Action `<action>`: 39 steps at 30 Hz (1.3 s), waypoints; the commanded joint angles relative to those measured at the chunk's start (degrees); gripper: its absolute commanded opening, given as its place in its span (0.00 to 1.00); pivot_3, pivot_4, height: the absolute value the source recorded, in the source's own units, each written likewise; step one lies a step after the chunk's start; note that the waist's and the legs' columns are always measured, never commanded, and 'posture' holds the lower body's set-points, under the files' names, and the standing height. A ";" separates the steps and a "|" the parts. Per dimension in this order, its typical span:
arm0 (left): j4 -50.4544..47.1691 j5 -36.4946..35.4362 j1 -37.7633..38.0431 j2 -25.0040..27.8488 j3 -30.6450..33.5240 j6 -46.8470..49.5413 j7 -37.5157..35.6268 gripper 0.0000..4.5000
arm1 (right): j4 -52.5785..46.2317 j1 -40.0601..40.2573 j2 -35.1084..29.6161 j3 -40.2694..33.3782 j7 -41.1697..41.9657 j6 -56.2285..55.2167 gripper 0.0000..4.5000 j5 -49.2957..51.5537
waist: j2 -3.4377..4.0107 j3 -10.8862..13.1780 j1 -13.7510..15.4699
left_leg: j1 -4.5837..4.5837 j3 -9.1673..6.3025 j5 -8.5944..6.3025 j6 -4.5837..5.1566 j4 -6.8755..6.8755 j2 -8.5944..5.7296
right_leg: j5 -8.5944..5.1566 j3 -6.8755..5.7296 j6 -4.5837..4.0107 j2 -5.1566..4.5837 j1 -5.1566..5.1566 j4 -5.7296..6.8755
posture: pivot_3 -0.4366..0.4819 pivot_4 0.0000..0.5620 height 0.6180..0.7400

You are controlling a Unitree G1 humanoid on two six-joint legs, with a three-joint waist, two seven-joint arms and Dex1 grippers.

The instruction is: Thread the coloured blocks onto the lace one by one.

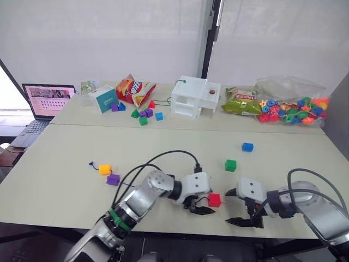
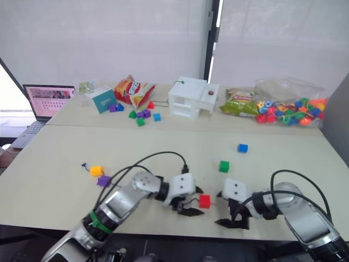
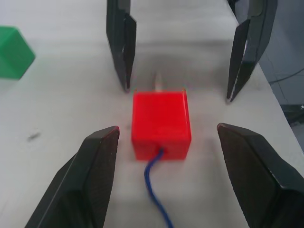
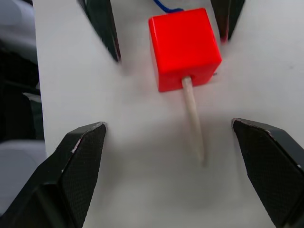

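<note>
A red block [image 1: 214,200] lies on the table near its front edge, with the dark-blue lace [image 3: 154,190] going in one side and its pale stiff tip [image 4: 194,118] sticking out the other. My left gripper [image 1: 206,205] is open just left of the block, fingers on either side of it without touching. My right gripper [image 1: 232,206] is open just right of it, facing the tip. Farther back lie a green block [image 1: 230,165] and a blue block [image 1: 247,147]. A yellow-orange block [image 1: 104,169] and a purple block [image 1: 113,179] sit at the left by the lace's knot [image 1: 91,163].
Along the back stand a laptop [image 1: 46,101], a teal box [image 1: 103,99], snack bags [image 1: 133,90], a white box frame [image 1: 193,98], several small pieces [image 1: 144,113] and a bag of bright beads [image 1: 292,109]. The table's front edge [image 1: 180,229] runs close under both grippers.
</note>
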 commanded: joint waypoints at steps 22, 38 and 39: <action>0.46 -0.16 -0.06 -0.37 2.32 -3.86 -2.01 0.27 | 4.42 0.13 1.50 -1.31 -0.87 -6.63 0.51 -0.13 | 0.00 0.00 -0.68 | 0.02 -0.02 0.00 0.00 0.04 0.04 | 0.00 0.01 0.00 0.04 0.00 0.07 | 0.48 0.27 1.00; -3.17 -6.31 6.02 16.90 13.44 -7.29 -11.39 0.27 | -0.63 -2.97 1.55 -0.68 0.38 -4.04 0.00 1.49 | 0.04 -0.01 -1.03 | -0.12 -0.01 0.00 -0.01 0.04 0.09 | 0.00 0.07 -0.02 0.07 -0.32 0.21 | 0.48 0.27 1.00; -2.08 -6.45 6.86 19.40 14.78 -9.13 -12.41 0.27 | -1.63 -2.90 1.16 -0.72 0.62 -3.34 0.00 1.66 | 0.05 -0.01 -1.02 | -0.18 0.00 0.01 -0.02 0.04 0.11 | 0.01 0.08 -0.03 0.07 -0.41 0.23 | 0.48 0.27 1.00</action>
